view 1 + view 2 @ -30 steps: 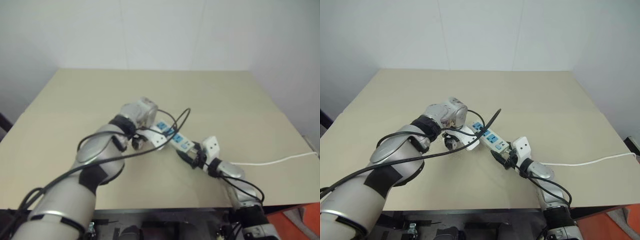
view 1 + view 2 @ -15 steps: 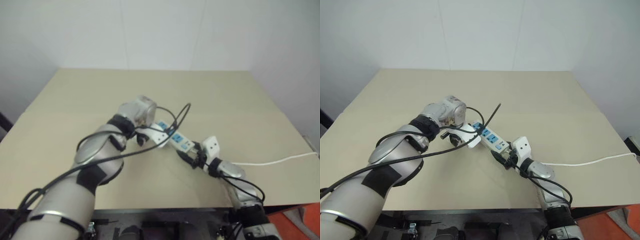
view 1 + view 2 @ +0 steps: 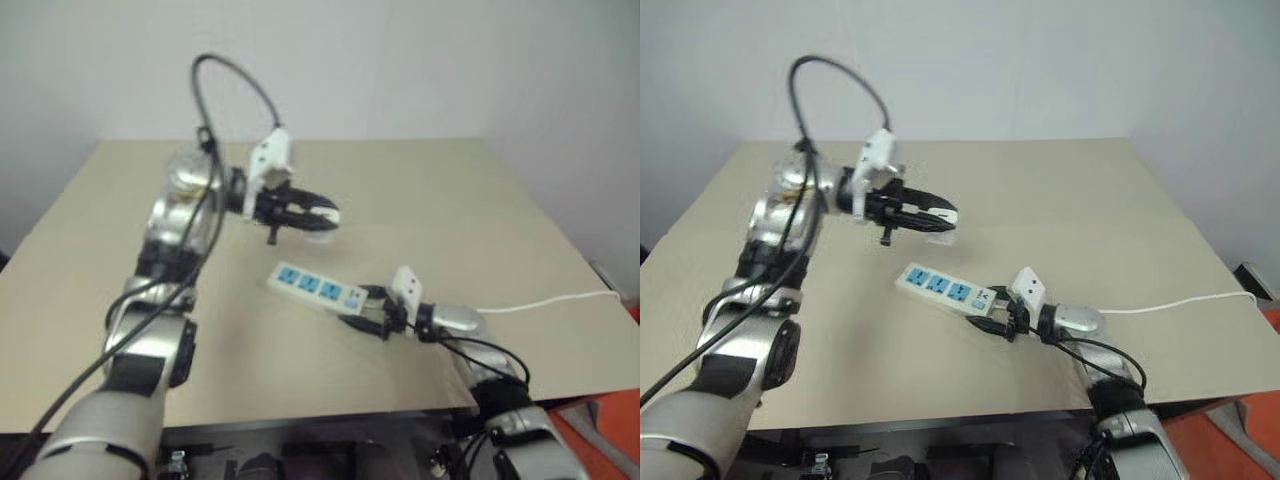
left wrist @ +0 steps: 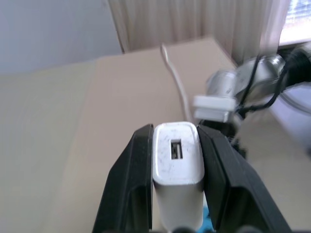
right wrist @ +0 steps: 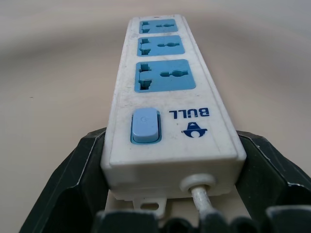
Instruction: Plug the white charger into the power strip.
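Note:
The white charger (image 4: 177, 162) is pinched between the two black fingers (image 4: 131, 179) of my left gripper (image 3: 322, 214), its USB port facing the wrist camera. This gripper hangs in the air above the table, pointing right, up and behind the power strip (image 3: 318, 287). The strip is held a little above the tan table (image 3: 450, 200) with its three blue sockets facing up. My right gripper (image 3: 992, 318) clasps the strip's cable end, with a finger (image 5: 80, 170) pressed against each side beside the blue switch (image 5: 145, 125).
The strip's thin white cable (image 3: 545, 300) runs right across the table to its right edge. The table's front edge (image 3: 330, 415) lies just under my right forearm. White walls stand behind the table.
My left arm has lifted from the table beside the strip and turned its gripper to point right, carrying the charger. The strip's sockets are now uncovered. The right gripper stays at the strip's end.

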{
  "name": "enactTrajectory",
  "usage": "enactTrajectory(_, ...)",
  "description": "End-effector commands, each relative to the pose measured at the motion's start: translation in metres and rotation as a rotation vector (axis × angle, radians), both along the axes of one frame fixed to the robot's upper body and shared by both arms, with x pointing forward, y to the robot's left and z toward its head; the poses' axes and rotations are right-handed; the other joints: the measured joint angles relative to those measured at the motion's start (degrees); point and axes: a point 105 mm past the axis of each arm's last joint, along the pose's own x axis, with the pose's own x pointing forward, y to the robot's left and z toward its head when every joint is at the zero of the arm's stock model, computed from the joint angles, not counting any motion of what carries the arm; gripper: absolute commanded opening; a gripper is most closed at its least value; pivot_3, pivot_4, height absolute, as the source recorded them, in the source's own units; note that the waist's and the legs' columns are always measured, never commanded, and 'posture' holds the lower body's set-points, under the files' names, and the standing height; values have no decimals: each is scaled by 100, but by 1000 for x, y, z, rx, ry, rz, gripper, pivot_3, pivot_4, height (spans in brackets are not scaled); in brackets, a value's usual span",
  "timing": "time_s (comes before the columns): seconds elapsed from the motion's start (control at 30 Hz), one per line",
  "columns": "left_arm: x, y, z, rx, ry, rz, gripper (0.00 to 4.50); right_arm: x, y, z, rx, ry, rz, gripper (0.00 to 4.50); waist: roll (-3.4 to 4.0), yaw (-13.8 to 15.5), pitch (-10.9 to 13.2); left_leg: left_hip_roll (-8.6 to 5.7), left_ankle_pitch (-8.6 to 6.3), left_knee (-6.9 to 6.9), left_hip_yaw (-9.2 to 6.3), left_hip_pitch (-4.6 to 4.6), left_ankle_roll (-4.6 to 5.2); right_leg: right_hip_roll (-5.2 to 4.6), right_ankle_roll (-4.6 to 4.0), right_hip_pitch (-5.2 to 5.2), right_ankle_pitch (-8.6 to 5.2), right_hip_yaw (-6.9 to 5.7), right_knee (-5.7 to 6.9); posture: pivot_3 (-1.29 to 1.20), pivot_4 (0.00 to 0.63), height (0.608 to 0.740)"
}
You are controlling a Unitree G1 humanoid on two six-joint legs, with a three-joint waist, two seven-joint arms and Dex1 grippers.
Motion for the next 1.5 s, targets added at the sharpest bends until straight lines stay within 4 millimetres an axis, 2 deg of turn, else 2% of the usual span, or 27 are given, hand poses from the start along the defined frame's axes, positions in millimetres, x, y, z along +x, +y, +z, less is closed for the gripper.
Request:
enactTrajectory(0.03, -22, 9, 8, -109, 55, -58, 1045, -1, 13, 14, 9, -57, 150, 3418, 1, 2, 1, 0, 0, 0, -1, -2, 0, -1, 0, 0, 0, -1, 1, 0, 150, 740)
enactTrajectory(0.17, -32, 13, -20, -127, 143, -28, 1045, -4, 18, 8, -28, -48, 268, 3418, 2, 12, 1, 0, 0, -1, -5, -6, -1, -14, 3, 1, 4, -5, 8, 0, 150, 740)
enactTrajectory(0.27, -39, 12, -32, -114, 176, -31, 1045, -7, 16, 0, -55, -20, 319, 3418, 2, 57, 1, -5, 0, -1, -5, -7, -1, -26, 8, 3, 8, -8, 8, 0, 150, 740)
enactTrajectory(0.37, -40, 11, -45, -76, 180, -20, 1045, -7, 15, -5, -67, -13, 326, 3418, 2, 72, 1, -6, 0, -1, -5, 3, -2, -28, 8, 12, 9, -9, 1, 0, 150, 740)
enactTrajectory(0.57, -34, 12, -55, -75, 218, -1, 1045, -7, 8, -16, -109, 2, 315, 3418, 3, 111, 0, -6, 1, -5, -3, 11, -4, -27, 7, 17, 9, -8, -1, 0, 150, 740)
enactTrajectory(0.8, -34, 14, -87, 74, 203, -7, 1045, -8, 6, -24, -110, 21, 294, 3418, 5, 133, -1, -8, 2, -4, 0, 26, -4, -27, 7, 31, 9, -8, -6, 0, 150, 740)
enactTrajectory(1.3, -13, -1, -93, 38, 243, -59, 1045, -9, 9, -31, -113, 30, 278, 3418, 5, 135, -2, -15, 3, -2, 2, 33, -5, -24, 7, 34, 8, -7, -9, 0, 150, 740)
enactTrajectory(1.5, -8, -8, -102, 58, 272, -76, 1045, -11, 11, -34, -109, 28, 276, 3418, 4, 123, -2, -14, 2, -3, 4, 35, -5, -22, 7, 34, 8, -5, -9, 0, 150, 740)
